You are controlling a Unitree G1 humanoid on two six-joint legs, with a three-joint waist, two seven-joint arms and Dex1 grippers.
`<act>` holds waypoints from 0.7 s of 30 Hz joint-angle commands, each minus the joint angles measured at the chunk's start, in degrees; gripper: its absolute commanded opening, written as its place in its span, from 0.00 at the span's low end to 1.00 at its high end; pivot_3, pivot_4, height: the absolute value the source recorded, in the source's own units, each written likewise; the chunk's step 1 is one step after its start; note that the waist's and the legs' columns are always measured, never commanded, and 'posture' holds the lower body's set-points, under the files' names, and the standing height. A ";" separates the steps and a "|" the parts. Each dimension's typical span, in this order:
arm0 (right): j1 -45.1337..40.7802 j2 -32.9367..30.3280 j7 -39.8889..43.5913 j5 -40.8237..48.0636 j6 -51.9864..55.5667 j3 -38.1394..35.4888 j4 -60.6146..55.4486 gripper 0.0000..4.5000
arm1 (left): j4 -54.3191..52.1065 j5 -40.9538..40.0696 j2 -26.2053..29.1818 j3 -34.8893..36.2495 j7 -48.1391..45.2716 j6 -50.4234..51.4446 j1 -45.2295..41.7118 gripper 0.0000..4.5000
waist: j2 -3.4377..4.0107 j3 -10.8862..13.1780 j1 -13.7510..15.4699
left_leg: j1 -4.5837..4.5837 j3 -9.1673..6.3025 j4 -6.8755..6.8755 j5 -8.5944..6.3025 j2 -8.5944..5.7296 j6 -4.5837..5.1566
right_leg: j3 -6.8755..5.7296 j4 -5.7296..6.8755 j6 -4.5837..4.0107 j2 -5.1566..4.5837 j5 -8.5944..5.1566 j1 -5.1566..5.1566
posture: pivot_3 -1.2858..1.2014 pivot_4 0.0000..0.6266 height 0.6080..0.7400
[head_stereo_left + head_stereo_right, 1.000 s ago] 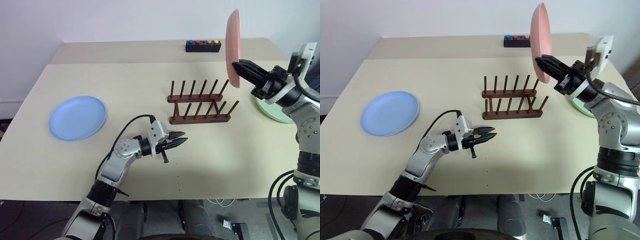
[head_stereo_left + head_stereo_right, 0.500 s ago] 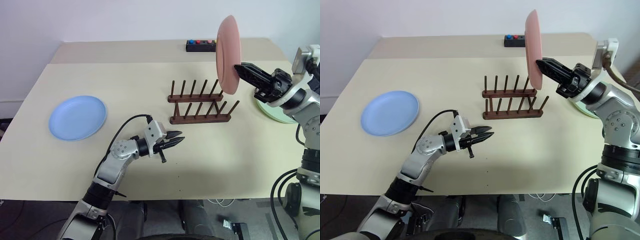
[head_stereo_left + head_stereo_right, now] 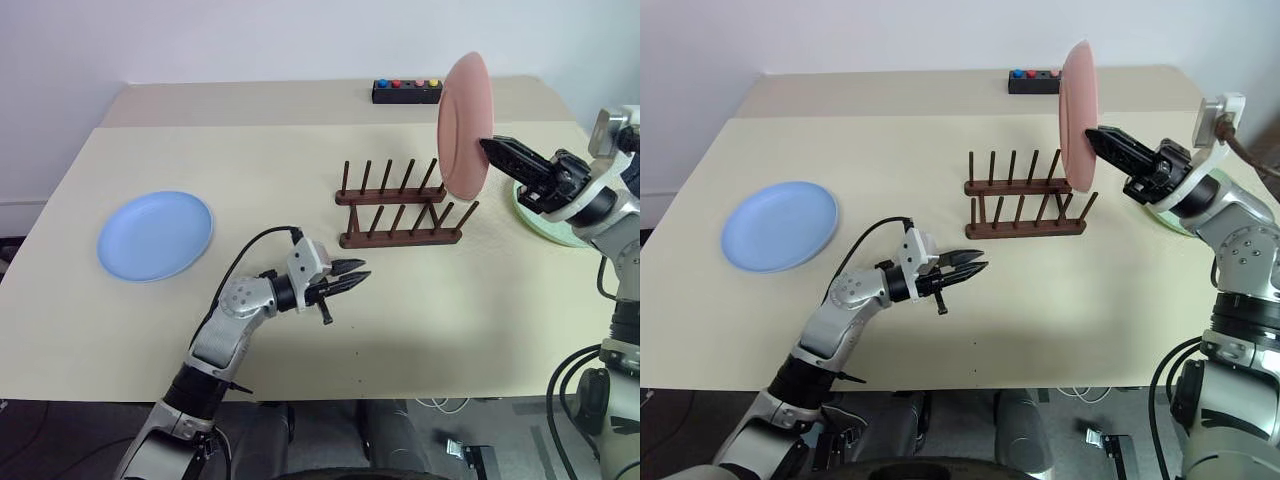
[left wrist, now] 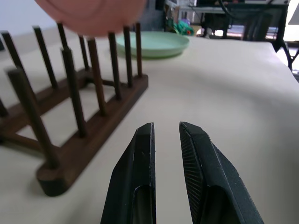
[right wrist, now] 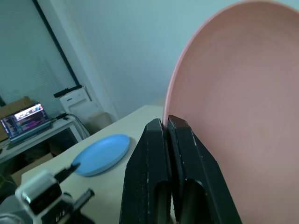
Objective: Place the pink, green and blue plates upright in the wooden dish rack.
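Observation:
My right gripper (image 3: 487, 145) is shut on the rim of the pink plate (image 3: 463, 125), which stands upright in the air just above the right end of the wooden dish rack (image 3: 400, 210). The rack's pegs hold no plates. Behind my right arm the green plate (image 3: 545, 215) lies flat on the table, partly hidden. Far to the left the blue plate (image 3: 155, 235) also lies flat. My left gripper (image 3: 362, 271) hovers low in front of the rack, pointing right, past it, its fingers (image 4: 140, 158) a narrow gap apart with nothing between them.
A small black box with coloured buttons (image 3: 406, 91) sits at the back of the table behind the rack. The beige tabletop (image 3: 300, 160) spreads wide between the blue plate and the rack. A cable loops over my left wrist.
The pink plate has rolled so its face shows more, and it has sunk a little toward the rack's right end. My left gripper has stayed where it was.

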 commanded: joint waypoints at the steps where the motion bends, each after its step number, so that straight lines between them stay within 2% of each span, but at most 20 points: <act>1: -0.40 -1.24 0.61 1.35 -0.20 -2.66 -0.05 0.00 | -2.67 -1.75 0.06 1.19 0.14 0.60 0.19 0.18 | 0.00 0.00 0.00 | 0.00 0.00 0.00 0.00 0.00 0.00 | 0.00 0.00 0.00 0.00 0.00 0.00 | 0.52 0.24 1.00; 18: 1.11 -2.25 1.55 1.74 0.85 -4.16 2.09 0.00 | -2.50 -1.23 0.03 0.88 0.13 1.03 0.46 0.18 | 0.01 0.00 0.02 | 0.00 0.01 0.03 0.00 0.00 0.00 | 0.00 0.00 0.03 0.00 0.02 0.00 | 0.52 0.24 1.00; 19: 1.12 -2.25 1.54 1.75 0.91 -4.20 2.15 0.13 | -2.52 -1.24 0.02 0.87 0.15 1.08 0.47 0.18 | 0.01 0.00 0.02 | 0.00 0.01 0.03 0.00 0.00 0.00 | 0.00 0.00 0.03 0.00 0.02 0.00 | 0.52 0.24 1.00; 21: 1.12 -2.19 1.37 1.62 0.86 -4.27 2.19 0.28 | -2.56 -1.24 0.03 0.87 0.19 1.17 0.49 0.18 | 0.01 0.00 0.03 | 0.00 0.01 0.03 0.00 0.00 0.00 | 0.00 0.00 0.03 0.00 0.02 0.00 | 0.52 0.24 1.00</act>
